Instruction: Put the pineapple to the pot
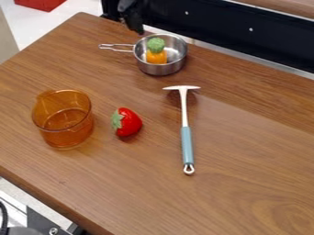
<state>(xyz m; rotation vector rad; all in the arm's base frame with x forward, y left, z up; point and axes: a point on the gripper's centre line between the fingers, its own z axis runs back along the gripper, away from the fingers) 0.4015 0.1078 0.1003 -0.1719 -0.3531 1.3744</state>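
Fingers of the black gripper (136, 26) are being held near the metal pot (160, 69); whether they are being kept open or closed cannot be told. Inside the pot, the pineapple (156, 56) is being supported upright, its stubby orange body being topped by a bumpy, rounded green crown.

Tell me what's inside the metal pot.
The pineapple, orange with a green top, is in the pot. Bare metal shows beside it; the bottom directly beneath it is covered.
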